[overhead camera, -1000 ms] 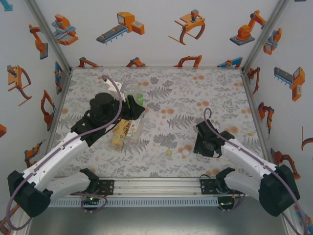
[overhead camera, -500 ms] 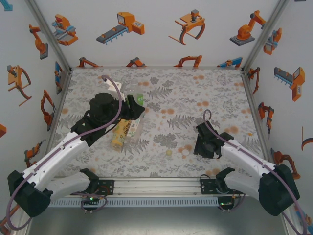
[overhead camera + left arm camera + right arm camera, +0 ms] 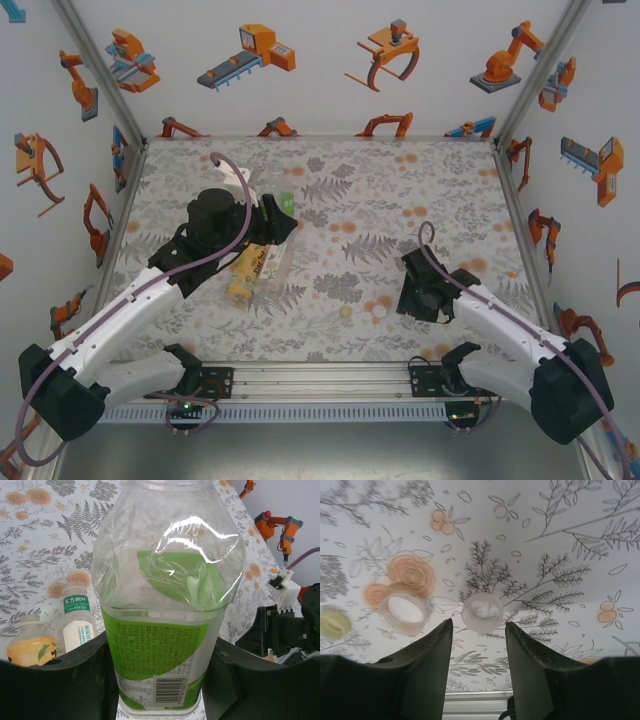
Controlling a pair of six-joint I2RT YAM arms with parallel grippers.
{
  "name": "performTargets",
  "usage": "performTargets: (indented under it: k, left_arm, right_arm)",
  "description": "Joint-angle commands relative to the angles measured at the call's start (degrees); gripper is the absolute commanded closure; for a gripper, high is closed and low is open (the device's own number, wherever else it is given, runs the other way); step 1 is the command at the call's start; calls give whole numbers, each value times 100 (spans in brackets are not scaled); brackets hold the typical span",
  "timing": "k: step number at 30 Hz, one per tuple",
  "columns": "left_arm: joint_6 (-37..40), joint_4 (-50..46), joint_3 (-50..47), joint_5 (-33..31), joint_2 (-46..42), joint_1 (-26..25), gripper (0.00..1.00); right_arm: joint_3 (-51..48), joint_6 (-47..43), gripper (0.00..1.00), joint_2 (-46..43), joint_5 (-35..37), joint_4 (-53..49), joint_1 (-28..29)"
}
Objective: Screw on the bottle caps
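My left gripper is shut on a clear bottle with a green label, upright and open-necked; in the top view that gripper holds this bottle at the left middle of the table. Two more bottles lie beside it: a yellow-orange juice bottle and a clear one with a white-green label. My right gripper is open, low over the table. A translucent white cap lies just ahead of its fingertips. Another whitish cap and a pale yellow cap lie to the left.
The floral table cover has printed orange dots that resemble caps. Metal frame posts and walls with robot pictures enclose the table on three sides. The aluminium rail with the arm bases runs along the near edge.
The left arm has shifted very slightly with the bottle in its grip. The right gripper has stayed over the caps, almost still.
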Motion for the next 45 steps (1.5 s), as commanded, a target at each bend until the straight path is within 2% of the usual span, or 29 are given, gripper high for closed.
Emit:
performTargets:
  k: [1, 35, 45]
  left_arm:
    - [-77, 104, 66, 6, 27, 31, 100]
    - [-112, 67, 102, 23, 172, 31, 100]
    - [-112, 41, 91, 11, 186, 30, 100]
  right_arm:
    - [200, -70, 55, -48, 162, -148, 33]
    - [-249, 23, 56, 399, -68, 421, 34]
    - [-327, 51, 73, 393, -94, 475, 33]
